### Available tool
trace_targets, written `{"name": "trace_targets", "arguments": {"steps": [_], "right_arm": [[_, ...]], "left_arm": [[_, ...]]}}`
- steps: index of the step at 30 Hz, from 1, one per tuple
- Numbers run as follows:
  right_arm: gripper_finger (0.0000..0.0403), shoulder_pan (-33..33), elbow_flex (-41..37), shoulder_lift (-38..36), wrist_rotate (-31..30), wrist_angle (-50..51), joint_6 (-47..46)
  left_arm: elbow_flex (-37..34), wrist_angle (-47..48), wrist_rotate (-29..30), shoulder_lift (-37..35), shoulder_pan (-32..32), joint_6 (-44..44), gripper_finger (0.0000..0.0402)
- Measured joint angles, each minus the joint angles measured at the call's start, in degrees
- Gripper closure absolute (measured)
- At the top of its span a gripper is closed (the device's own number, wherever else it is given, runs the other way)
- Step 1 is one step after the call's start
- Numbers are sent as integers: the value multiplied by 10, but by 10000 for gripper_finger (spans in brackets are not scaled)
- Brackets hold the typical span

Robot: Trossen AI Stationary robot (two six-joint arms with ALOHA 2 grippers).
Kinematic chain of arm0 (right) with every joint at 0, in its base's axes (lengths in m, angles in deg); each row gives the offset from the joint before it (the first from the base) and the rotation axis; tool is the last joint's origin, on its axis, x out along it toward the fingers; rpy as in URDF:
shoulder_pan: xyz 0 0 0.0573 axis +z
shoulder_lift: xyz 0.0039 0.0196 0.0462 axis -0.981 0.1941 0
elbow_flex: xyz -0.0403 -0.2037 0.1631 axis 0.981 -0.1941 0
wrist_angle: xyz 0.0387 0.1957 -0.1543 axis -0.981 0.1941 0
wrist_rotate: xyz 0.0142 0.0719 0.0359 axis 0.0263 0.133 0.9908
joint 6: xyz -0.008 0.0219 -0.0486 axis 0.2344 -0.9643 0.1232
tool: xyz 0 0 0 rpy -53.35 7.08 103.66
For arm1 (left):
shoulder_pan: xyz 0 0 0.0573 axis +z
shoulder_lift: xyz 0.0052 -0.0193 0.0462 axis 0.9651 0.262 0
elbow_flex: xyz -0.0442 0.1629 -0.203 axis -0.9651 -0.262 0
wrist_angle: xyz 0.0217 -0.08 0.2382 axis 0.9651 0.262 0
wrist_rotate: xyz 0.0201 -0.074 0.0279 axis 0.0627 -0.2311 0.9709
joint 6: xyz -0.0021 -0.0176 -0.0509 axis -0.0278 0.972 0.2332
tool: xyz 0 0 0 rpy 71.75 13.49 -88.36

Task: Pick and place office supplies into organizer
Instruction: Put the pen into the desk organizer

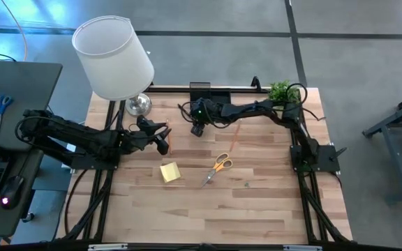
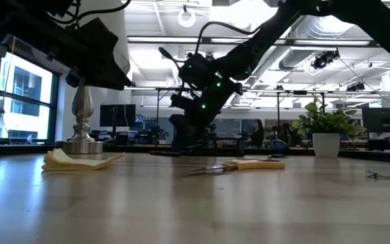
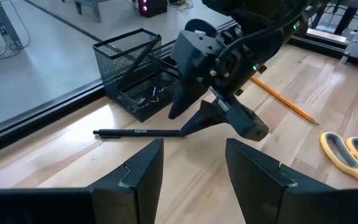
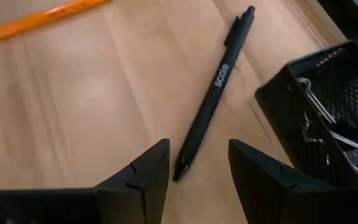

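Matt black pen (image 4: 213,96), black wire-mesh organizer (image 3: 132,68), pale wood table (image 1: 257,202)

Quick count of what's on the light wooden table (image 1: 257,209): one black wire-mesh organizer (image 3: 135,71), one black pen with white lettering (image 4: 215,93), two orange pencils (image 3: 284,99), one pair of orange-handled scissors (image 1: 218,166), one yellow sticky-note pad (image 1: 170,172). Inside the mesh tray there are a few metal clips (image 4: 328,134), too tangled to count properly. Also one lamp with a white shade (image 1: 114,59) and one small green potted plant (image 2: 325,129). Two dark robot arms, one left (image 1: 68,136), one right (image 1: 271,111).
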Motion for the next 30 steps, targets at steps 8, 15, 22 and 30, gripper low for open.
{"name": "trace_targets", "arguments": {"steps": [8, 15, 22, 30], "right_arm": [[258, 0, -1, 0, 25, 7, -14], [279, 0, -2, 0, 25, 4, -10], [279, -1, 6, 0, 32, 20, 2], [279, -8, 7, 0, 48, 25, 0]], "left_arm": [[0, 0, 0, 0, 0, 0, 238], [0, 0, 0, 0, 0, -8, 238], [0, 0, 1, 0, 0, -13, 238], [0, 0, 3, 0, 0, -30, 238]]}}
